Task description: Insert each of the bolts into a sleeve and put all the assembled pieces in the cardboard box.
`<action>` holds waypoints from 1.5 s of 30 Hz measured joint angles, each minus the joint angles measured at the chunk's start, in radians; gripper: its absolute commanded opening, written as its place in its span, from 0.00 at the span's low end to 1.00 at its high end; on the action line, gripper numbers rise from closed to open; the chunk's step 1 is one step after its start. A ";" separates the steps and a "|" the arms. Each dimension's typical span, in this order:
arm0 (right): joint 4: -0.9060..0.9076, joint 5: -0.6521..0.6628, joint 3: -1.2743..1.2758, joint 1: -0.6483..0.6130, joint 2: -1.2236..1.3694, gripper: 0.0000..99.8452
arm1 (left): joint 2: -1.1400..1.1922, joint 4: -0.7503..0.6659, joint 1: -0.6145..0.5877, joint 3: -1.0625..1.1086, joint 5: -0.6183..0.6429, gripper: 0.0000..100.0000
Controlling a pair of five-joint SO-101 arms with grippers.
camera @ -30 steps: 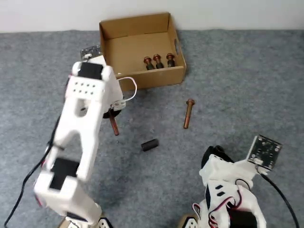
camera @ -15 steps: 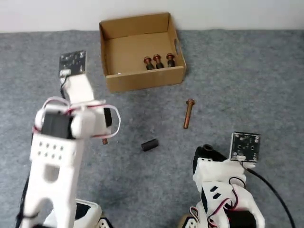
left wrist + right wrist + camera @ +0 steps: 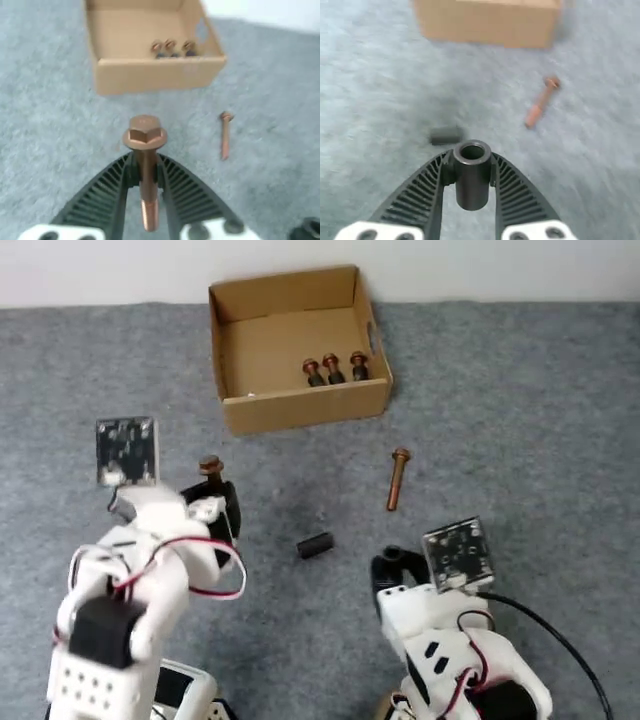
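Observation:
My left gripper [image 3: 145, 185] is shut on a copper bolt [image 3: 145, 165], head pointing away from the wrist; from above this bolt [image 3: 210, 467] sits at the left arm's tip. My right gripper [image 3: 471, 182] is shut on a black sleeve [image 3: 471, 172], its open bore facing outward; in the high view that sleeve [image 3: 392, 562] is at the right arm's tip. A second black sleeve [image 3: 315, 545] lies on the carpet between the arms. A loose bolt [image 3: 397, 478] lies farther right. The cardboard box [image 3: 300, 405] at the back holds three assembled pieces [image 3: 334, 369].
Grey carpet [image 3: 520, 420] covers the table. The box [image 3: 155, 75] stands beyond the left gripper, with the loose bolt [image 3: 225, 135] to one side. The loose sleeve [image 3: 446, 135] and loose bolt [image 3: 540, 104] lie in front of the right gripper.
The left arm has risen, carrying its bolt and turning it head-up. The right arm has shifted left with its sleeve.

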 measured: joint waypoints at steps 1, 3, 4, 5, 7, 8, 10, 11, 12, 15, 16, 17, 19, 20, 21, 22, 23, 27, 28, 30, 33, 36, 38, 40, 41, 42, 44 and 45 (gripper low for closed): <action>-0.026 0.002 0.000 -0.028 0.000 0.01 | -0.031 -0.011 0.015 0.011 0.008 0.00; -0.069 0.003 0.000 -0.098 0.000 0.01 | -0.094 -0.035 0.048 0.040 0.028 0.00; -0.086 0.003 0.000 -0.133 0.000 0.01 | -0.123 -0.044 0.066 0.051 0.040 0.00; -0.098 0.003 0.000 -0.167 0.000 0.01 | -0.155 -0.052 0.086 0.057 0.054 0.00; -0.112 0.008 0.000 -0.215 0.000 0.01 | -0.224 -0.074 0.127 0.077 0.091 0.00; -0.112 0.020 0.000 -0.235 0.000 0.01 | -0.258 -0.086 0.150 0.087 0.110 0.00; -0.120 0.054 0.000 -0.264 0.000 0.01 | -0.328 -0.120 0.198 0.114 0.141 0.00; -0.130 0.069 0.000 -0.273 0.000 0.01 | -0.359 -0.138 0.215 0.130 0.153 0.00; -0.140 0.083 0.000 -0.279 0.000 0.01 | -0.390 -0.158 0.226 0.152 0.164 0.00; -0.164 0.106 0.000 -0.290 0.002 0.01 | -0.462 -0.221 0.252 0.216 0.180 0.00; -0.167 0.110 0.000 -0.299 0.002 0.01 | -0.485 -0.242 0.252 0.239 0.180 0.00; -0.167 0.117 0.000 -0.310 0.002 0.01 | -0.506 -0.262 0.253 0.261 0.180 0.00; -0.167 0.127 0.000 -0.339 0.002 0.01 | -0.540 -0.292 0.265 0.299 0.180 0.00; -0.167 0.135 0.000 -0.356 0.002 0.01 | -0.554 -0.298 0.278 0.315 0.183 0.00; -0.167 0.146 0.000 -0.371 0.002 0.01 | -0.565 -0.301 0.292 0.327 0.183 0.00; -0.167 0.153 0.000 -0.377 0.002 0.01 | -0.571 -0.304 0.305 0.338 0.184 0.00; -0.167 0.161 0.000 -0.379 0.002 0.01 | -0.571 -0.307 0.325 0.347 0.193 0.00; -0.167 0.167 0.000 -0.384 0.002 0.01 | -0.571 -0.307 0.371 0.370 0.213 0.00; -0.167 0.167 0.000 -0.385 0.002 0.01 | -0.571 -0.307 0.373 0.370 0.215 0.00; -0.167 0.167 0.000 -0.385 0.002 0.01 | -0.572 -0.307 0.374 0.370 0.215 0.00; -0.167 0.170 0.000 -0.385 0.002 0.01 | -0.574 -0.299 0.379 0.370 0.215 0.00; -0.167 0.196 0.000 -0.385 0.002 0.01 | -0.574 -0.258 0.381 0.370 0.215 0.00; -0.167 0.216 0.000 -0.387 0.002 0.01 | -0.574 -0.230 0.402 0.370 0.215 0.00; -0.167 0.224 0.000 -0.388 0.014 0.01 | -0.582 -0.207 0.442 0.370 0.212 0.00; -0.167 0.226 0.000 -0.390 0.009 0.01 | -0.582 -0.204 0.457 0.370 0.212 0.00; -0.167 0.227 0.000 -0.387 -0.003 0.01 | -0.577 -0.203 0.466 0.370 0.212 0.00; -0.167 0.227 0.000 -0.387 0.000 0.01 | -0.583 -0.201 0.476 0.384 0.209 0.00; -0.167 0.227 0.000 -0.387 0.006 0.01 | -0.585 -0.201 0.477 0.391 0.204 0.00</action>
